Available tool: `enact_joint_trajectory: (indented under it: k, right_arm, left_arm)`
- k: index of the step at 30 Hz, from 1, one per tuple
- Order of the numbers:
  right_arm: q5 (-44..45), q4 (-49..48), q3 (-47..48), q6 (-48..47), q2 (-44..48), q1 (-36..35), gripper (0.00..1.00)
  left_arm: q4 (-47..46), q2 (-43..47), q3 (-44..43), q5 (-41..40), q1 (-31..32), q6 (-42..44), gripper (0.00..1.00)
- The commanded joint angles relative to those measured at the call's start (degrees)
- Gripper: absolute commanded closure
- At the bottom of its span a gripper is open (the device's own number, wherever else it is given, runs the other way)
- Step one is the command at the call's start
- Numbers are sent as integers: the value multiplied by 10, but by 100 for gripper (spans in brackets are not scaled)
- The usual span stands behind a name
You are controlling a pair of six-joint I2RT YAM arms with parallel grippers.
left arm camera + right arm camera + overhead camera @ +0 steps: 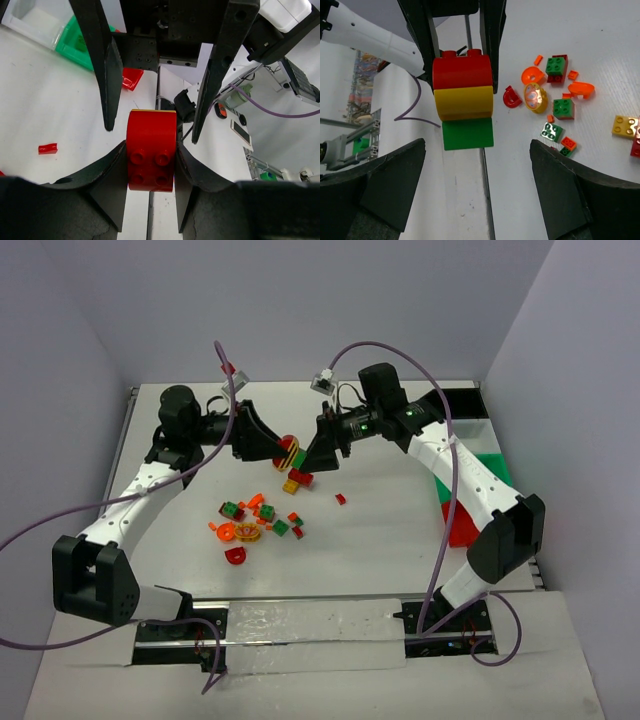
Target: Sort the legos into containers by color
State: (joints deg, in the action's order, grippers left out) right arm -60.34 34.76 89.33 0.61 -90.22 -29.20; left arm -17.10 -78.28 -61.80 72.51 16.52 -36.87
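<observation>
My left gripper is shut on the red top brick of a small stack held above the table. In the right wrist view the stack reads red, yellow, then green, with the green end towards my right gripper. That gripper stands open and wide, just short of the stack and not touching it. From above, the stack hangs between the two grippers at table centre. Loose legos lie below it. The green container and red container sit at the right, partly hidden by the right arm.
A yellow and a red brick lie just under the stack, and a small red bit lies to their right. A white bin adjoins the green one. Purple cables loop over both arms.
</observation>
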Motion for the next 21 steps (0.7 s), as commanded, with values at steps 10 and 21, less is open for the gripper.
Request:
enact_joint_trajectory:
  k: [10,21]
  right_arm:
    - [-49,-32,31,13,-8,-10,60]
    - [-21,57,-28,-93,36,23,100]
  left_arm:
    - [-45,11,6,-2,12,-16,100]
    - [19,4,-1,-7,-13,48,100]
